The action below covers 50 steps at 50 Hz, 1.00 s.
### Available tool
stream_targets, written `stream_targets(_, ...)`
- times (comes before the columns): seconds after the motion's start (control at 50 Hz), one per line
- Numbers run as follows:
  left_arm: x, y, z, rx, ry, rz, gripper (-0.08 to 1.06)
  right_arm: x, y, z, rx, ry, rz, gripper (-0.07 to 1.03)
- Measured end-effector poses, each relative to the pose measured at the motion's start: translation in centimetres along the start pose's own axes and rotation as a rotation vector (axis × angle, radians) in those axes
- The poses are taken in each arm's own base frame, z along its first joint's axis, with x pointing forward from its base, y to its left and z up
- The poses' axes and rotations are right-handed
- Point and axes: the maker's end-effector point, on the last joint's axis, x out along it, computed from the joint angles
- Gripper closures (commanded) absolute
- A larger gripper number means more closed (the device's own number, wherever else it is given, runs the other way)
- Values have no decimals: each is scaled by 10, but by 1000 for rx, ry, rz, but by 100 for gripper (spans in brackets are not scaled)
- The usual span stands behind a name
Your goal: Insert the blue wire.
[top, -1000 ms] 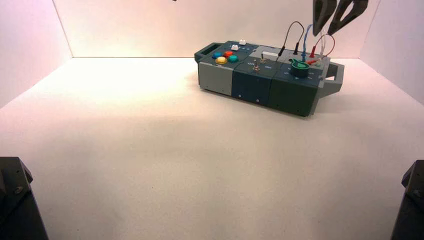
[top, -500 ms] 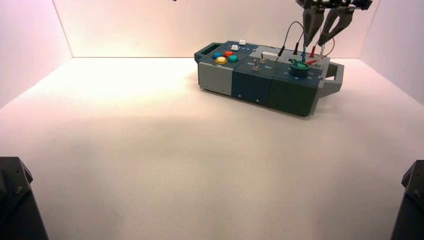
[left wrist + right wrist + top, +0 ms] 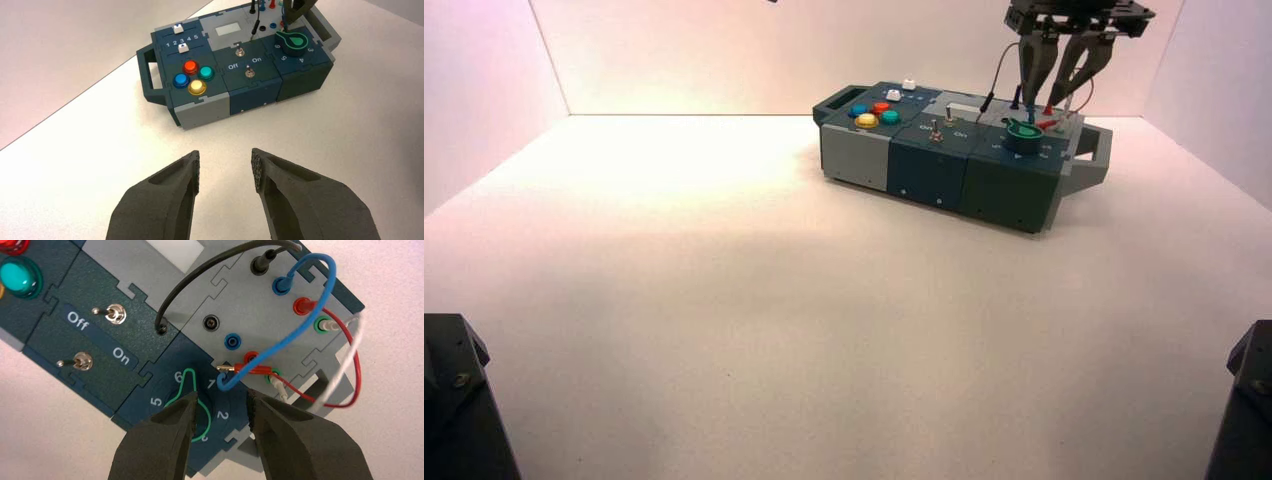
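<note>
- Two hands are standing wide and holding nothing: the right hand point(image 3: 223, 394) is hovering over the box's right end, its fingers reaching either side of the blue wire's hanging end; the left hand point(image 3: 226, 151) is idling above the tabletop point(image 3: 724, 330), before the box.
- The blue wire point(image 3: 300, 331) is arching from a blue socket near the box's far edge, its loose end hanging beside the dial's 1.
- That loose end is risking a slip or a twist if the right hand is closing off-centre, probably leaving the plug tilted at the socket.
- The red plug point(image 3: 252, 368) is lying close by, so a careless grip could be catching it too; the white wire point(image 3: 345, 357) is crowding one finger and might be snagging.
- The box point(image 3: 929, 180) is sitting toward the tabletop's far right corner, carrying the sockets: the nearer blue socket point(image 3: 232, 341) is standing empty, while the white wire is filling two green-ringed ones.
</note>
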Motion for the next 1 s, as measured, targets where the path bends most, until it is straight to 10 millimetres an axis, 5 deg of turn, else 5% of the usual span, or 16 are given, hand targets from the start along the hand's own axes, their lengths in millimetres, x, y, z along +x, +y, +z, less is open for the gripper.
stream_targets(0.38, 0, -2, 3, 4, -18, 0, 41, 12, -1, 7, 0, 9, -1, 53)
stream_targets(0.68, 0, -2, 3, 7, -17, 0, 41, 22, -3, 9, -2, 27, -4, 98)
stream_targets(1.0, 0, -2, 3, 6, -17, 1, 41, 23, -5, 14, -10, -3, -15, 99)
